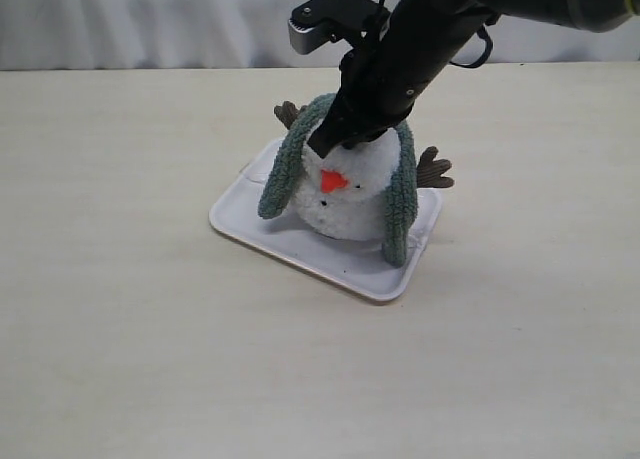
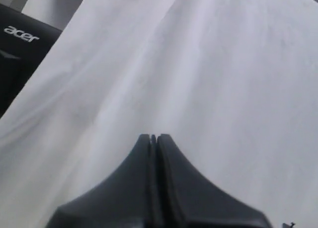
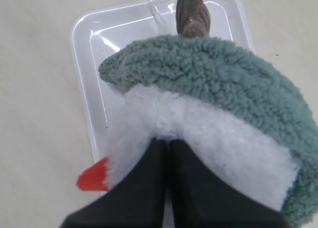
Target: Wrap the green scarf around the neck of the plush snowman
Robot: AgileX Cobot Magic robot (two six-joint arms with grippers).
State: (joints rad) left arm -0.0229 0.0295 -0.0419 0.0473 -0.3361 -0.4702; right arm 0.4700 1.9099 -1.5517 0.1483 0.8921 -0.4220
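The plush snowman (image 1: 350,194) sits on a white tray (image 1: 250,219), facing forward with its orange nose (image 1: 333,181) showing. The green scarf (image 1: 285,169) is draped over the back of its head, one end hanging down each side; the right end (image 1: 402,204) reaches the tray. My right gripper (image 1: 335,144) is shut, its tips pressed into the white fur on top of the head (image 3: 218,138), just in front of the scarf (image 3: 223,74). The neck crease does not show. My left gripper (image 2: 153,136) is shut and empty, out of the exterior view.
Brown twig arms (image 1: 434,169) (image 1: 289,112) stick out on both sides of the snowman. The tray's rim (image 3: 89,64) lies on a pale table. The left wrist view shows a white cloth (image 2: 198,64) and a dark Acer monitor (image 2: 20,34).
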